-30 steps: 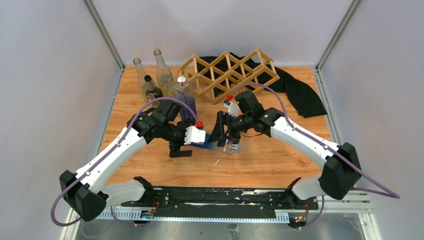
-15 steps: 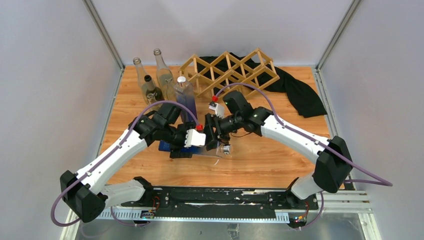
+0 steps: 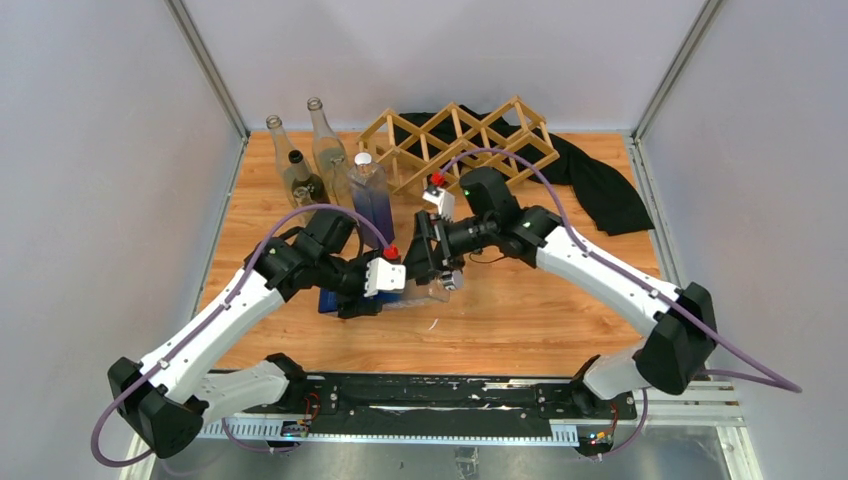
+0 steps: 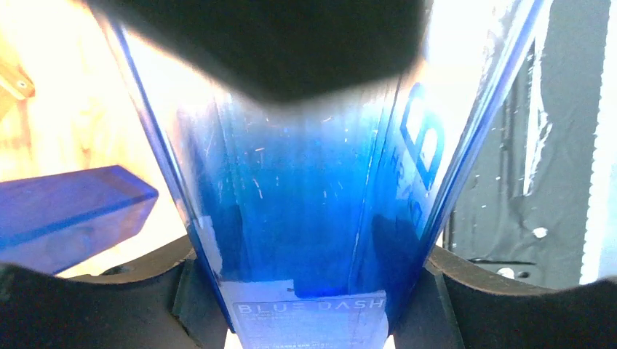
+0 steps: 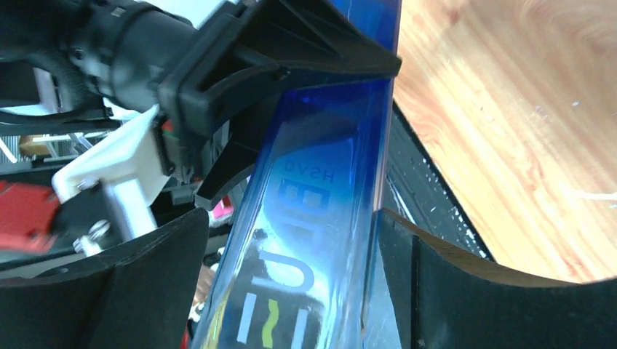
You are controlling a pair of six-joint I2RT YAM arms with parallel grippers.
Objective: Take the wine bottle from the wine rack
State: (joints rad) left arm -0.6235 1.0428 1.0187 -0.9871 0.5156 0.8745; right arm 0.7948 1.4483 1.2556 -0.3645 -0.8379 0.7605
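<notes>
The wine bottle (image 3: 412, 294), clear blue and square-sided with a "BLUE DASH" label, lies level between my two grippers over the front middle of the table, away from the wine rack (image 3: 462, 143). The rack is a light wooden lattice at the back. My left gripper (image 3: 358, 297) is shut on the bottle's body; in the left wrist view both pads press the bottle (image 4: 305, 189) from either side of the left gripper (image 4: 309, 287). My right gripper (image 3: 436, 268) stands open around the bottle (image 5: 313, 182), with a gap at the left finger (image 5: 156, 283).
Several upright bottles (image 3: 318, 135) stand at the back left, among them a blue square one (image 3: 371, 196). A black cloth (image 3: 600, 185) lies behind and right of the rack. Grey walls close in the table's left, right and back.
My left gripper has shut on the bottle and my right gripper has opened around it. My right gripper and the bottle have shifted a little to the left.
</notes>
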